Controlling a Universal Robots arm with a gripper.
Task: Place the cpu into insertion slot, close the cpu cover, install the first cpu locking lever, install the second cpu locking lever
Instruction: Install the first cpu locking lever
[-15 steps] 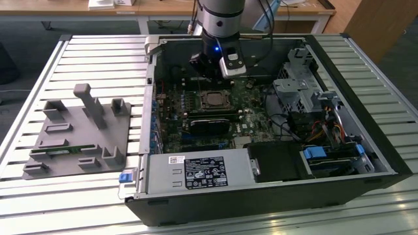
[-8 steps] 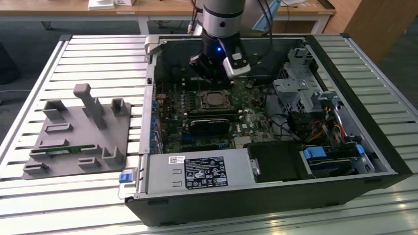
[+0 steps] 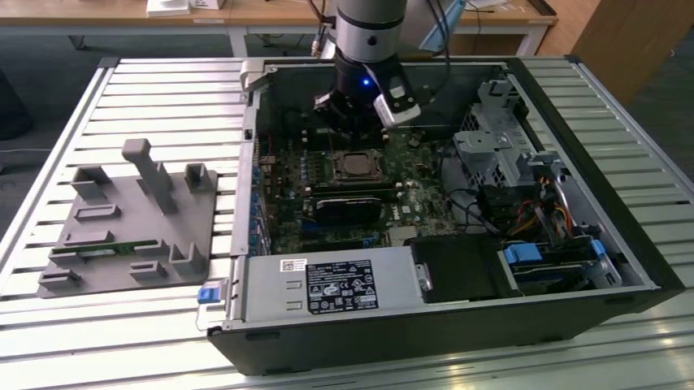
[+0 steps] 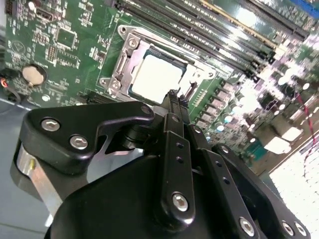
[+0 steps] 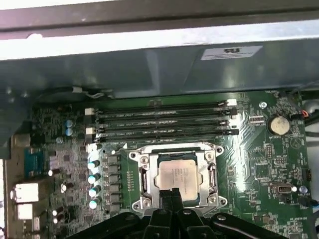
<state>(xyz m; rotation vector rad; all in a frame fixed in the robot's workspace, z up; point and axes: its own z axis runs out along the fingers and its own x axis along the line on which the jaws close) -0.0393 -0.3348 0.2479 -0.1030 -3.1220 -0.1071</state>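
The cpu [image 5: 178,175] lies flat in the insertion slot [image 5: 153,174] on the green motherboard, its pale metal face showing. The silver cpu cover [image 5: 174,148] is down around it and frames the chip through its window. In the second wrist view the cpu [image 4: 157,79] and cover [image 4: 124,59] sit just beyond my black fingers. My gripper [image 5: 167,198] is shut with nothing seen between its fingers, its tips [image 4: 173,94] at the edge of the socket. In the exterior view the gripper [image 3: 349,134] hangs inside the case just behind the cpu [image 3: 356,166].
Long black memory slots [image 5: 164,122] run beside the socket. A black graphics card [image 3: 349,207] lies in front of it, and drive cages and cables [image 3: 509,162] fill the exterior view's right. The case wall [image 5: 149,69] stands close behind. A grey fixture [image 3: 136,219] sits outside the case.
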